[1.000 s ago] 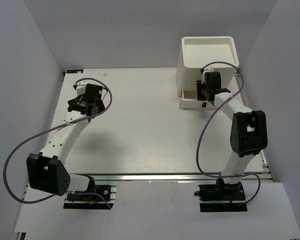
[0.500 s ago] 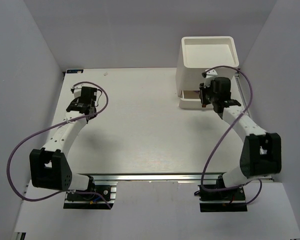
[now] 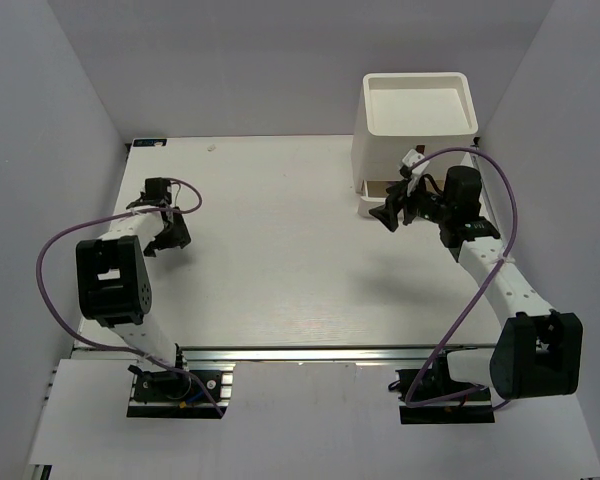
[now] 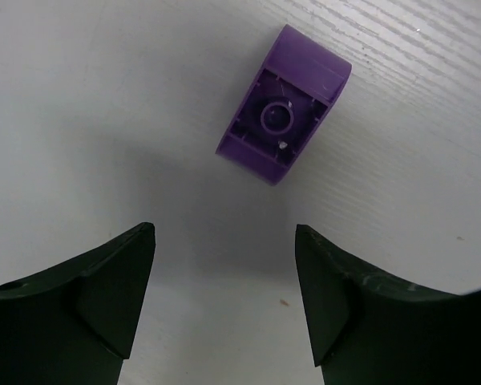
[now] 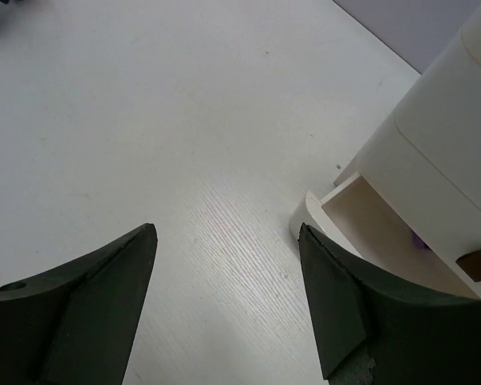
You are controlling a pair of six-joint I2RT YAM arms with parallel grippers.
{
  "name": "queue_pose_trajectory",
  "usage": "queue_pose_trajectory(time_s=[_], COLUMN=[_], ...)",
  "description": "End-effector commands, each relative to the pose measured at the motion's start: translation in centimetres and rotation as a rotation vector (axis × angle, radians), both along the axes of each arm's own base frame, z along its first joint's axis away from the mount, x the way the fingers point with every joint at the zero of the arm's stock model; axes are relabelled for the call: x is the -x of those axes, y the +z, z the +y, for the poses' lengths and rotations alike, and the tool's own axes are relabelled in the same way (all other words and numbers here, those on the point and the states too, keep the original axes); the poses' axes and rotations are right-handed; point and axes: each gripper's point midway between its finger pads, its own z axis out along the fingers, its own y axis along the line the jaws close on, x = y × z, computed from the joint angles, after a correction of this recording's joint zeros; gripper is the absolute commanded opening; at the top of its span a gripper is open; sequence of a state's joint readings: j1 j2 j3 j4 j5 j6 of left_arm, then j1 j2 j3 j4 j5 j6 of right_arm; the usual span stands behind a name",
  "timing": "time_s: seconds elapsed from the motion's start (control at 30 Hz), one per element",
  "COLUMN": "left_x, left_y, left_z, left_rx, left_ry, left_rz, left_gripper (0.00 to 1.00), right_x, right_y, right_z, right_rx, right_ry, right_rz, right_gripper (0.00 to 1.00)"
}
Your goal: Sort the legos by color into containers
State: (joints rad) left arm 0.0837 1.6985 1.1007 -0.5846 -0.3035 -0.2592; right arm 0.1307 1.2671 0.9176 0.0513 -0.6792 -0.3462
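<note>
My left gripper (image 4: 224,241) hung with its dark wedge-shaped jaws apart and empty, just short of a glossy purple lego (image 4: 283,116) lying hollow side up on the white grained table (image 4: 88,96). My right gripper (image 5: 227,234) was likewise spread, holding nothing, near the open bottom drawer (image 5: 361,224) of the smooth white boxy container unit (image 5: 449,128), with a purple piece (image 5: 419,241) inside.

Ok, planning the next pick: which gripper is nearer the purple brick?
Left. The left gripper sits open just short of the purple brick; the right gripper is far off by the white drawers.
</note>
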Motion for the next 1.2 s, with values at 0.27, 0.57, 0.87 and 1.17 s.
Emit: queue_pose_trajectory(time_s=[0.27, 0.57, 0.87, 1.17], left_x=[-5.4, -6.6, -7.6, -1.9], left_y=[-1.1, -2.1, 7.5, 16.8], left_z=[0.2, 1.3, -12.6, -26.9], left_rx=[0.094, 0.141, 0.669, 1.034], left_ry=[-0.155, -0.198, -0.643, -1.047], left_rz=[-0.064, -0.038, -0.396, -0.582], left_gripper=[0.75, 0.33, 0.08, 0.08], right_x=[0.6, 0.2, 4.1, 1.8], right_y=[0.7, 1.1, 1.4, 2.7], right_z=[0.5, 0.3, 3.5, 6.9], right_rx=[-0.031, -0.029, -0.085, -0.194], right_ry=[0.062, 0.041, 0.377, 0.304], right_rz=[-0.016, -0.007, 0.100, 0.412], right_gripper=[0.77, 0.77, 0.89, 0.36])
